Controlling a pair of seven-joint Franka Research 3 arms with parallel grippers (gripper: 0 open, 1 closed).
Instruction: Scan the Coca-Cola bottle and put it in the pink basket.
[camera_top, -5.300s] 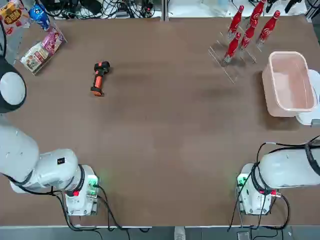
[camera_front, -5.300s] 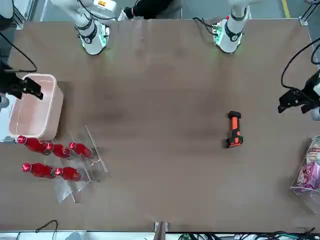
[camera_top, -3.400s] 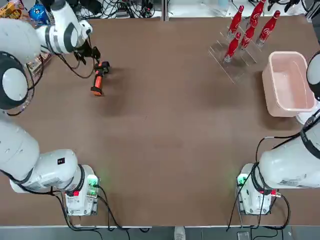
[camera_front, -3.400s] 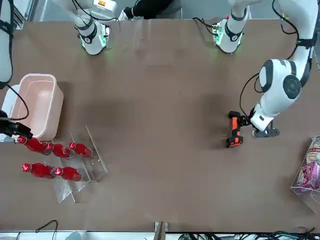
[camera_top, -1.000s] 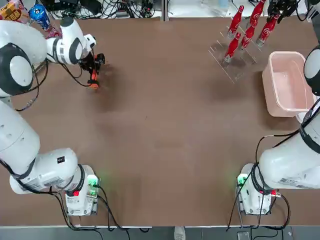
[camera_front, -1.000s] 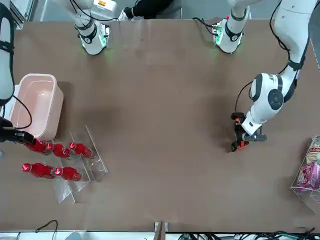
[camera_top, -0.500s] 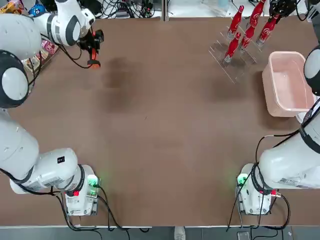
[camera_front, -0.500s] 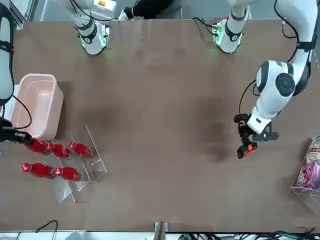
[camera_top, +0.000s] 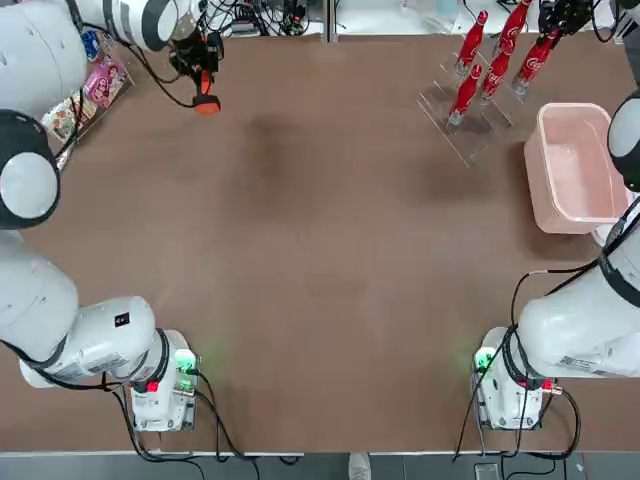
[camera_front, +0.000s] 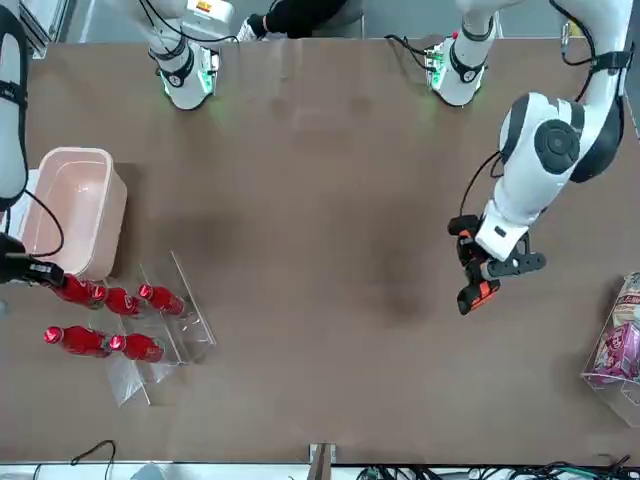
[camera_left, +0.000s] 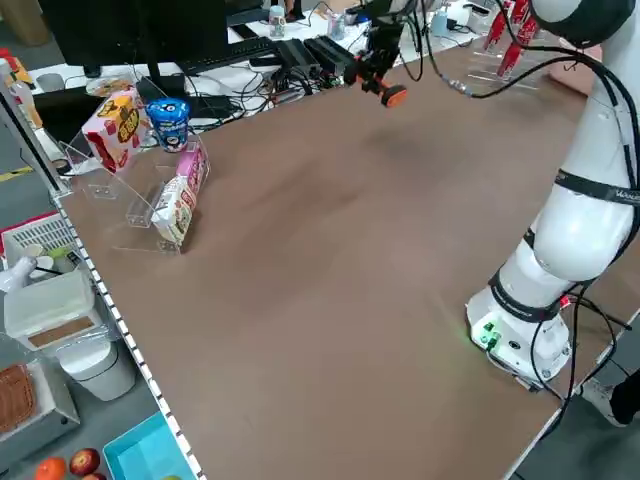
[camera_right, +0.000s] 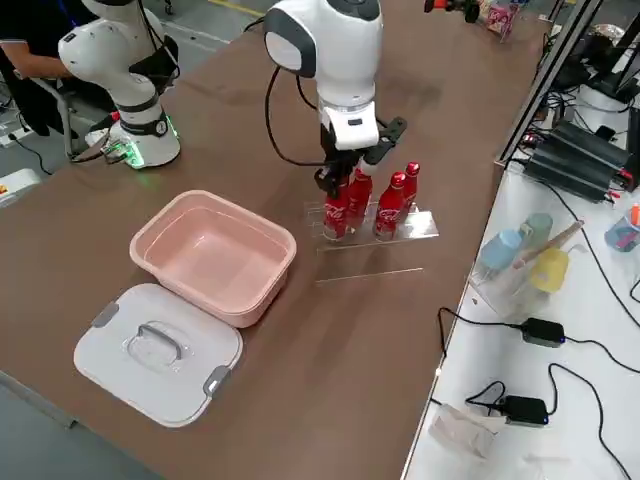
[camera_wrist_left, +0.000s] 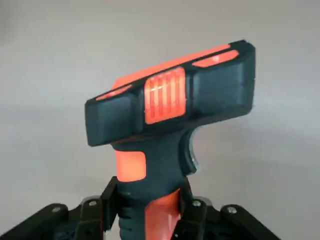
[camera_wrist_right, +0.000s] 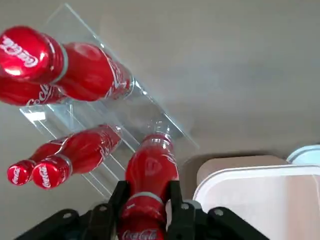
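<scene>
Coca-Cola bottle (camera_wrist_right: 151, 170): slim contour shape, red body, red cap, white script; pale ring around the neck, clear toward the base. Upright in the clear rack (camera_right: 405, 228), at the rack's basket side, neck between the right gripper's fingers.
Right gripper (camera_wrist_right: 145, 197): closed on that bottle's neck, over the rack at the table's far right from the robot's side.
Other bottles (camera_wrist_right: 92, 70): four, same red with white script and red caps, all standing in the rack, apart from the gripped one.
Rack: transparent, flat clear panels, on the brown table (camera_top: 330, 240).
Pink basket (camera_right: 215, 255): pale pink tub, rounded corners, thick rim, near the rack, on the robot's side of it. Bare pink floor inside.
White lid (camera_right: 160, 355): grey clips, grey handle, lying just beside the basket.
Left gripper (camera_wrist_left: 150, 205): closed on the scanner's handle, at the table's far left, scanner raised off the surface.
Scanner (camera_wrist_left: 170, 92): black body, orange panels and trim, head clear of the fingers.
Snack packs (camera_left: 180, 190): in a clear holder at the far left corner.
</scene>
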